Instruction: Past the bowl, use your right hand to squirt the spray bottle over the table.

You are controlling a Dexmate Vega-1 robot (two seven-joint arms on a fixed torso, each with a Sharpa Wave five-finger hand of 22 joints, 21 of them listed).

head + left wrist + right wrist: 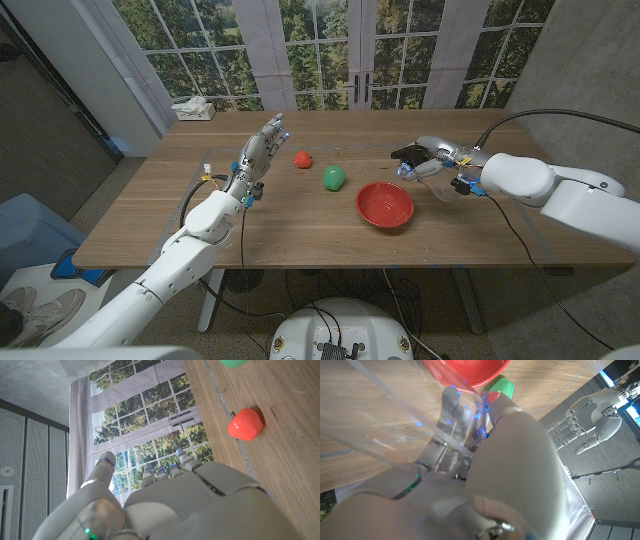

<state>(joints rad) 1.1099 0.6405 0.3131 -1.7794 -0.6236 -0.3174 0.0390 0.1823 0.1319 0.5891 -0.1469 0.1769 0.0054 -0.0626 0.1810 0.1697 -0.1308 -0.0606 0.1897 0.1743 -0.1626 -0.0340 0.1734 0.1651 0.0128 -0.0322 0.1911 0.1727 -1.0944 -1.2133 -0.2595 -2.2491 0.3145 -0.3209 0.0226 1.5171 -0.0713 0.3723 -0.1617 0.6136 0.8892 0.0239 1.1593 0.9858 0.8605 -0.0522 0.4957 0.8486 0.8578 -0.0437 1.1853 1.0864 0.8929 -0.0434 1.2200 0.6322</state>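
My right hand grips a clear spray bottle above the table, just right of and beyond the red bowl. The bottle's black nozzle points toward picture left. In the right wrist view the clear bottle crosses in front of my right hand, with the red bowl beyond it. My left hand is raised over the table's left part, fingers apart and holding nothing. In the left wrist view my left hand shows from the palm side.
A green toy fruit and a small red one lie left of the bowl. Both fruits appear again, red and green. A tissue box sits at the far left corner. The wooden table has bare room in front.
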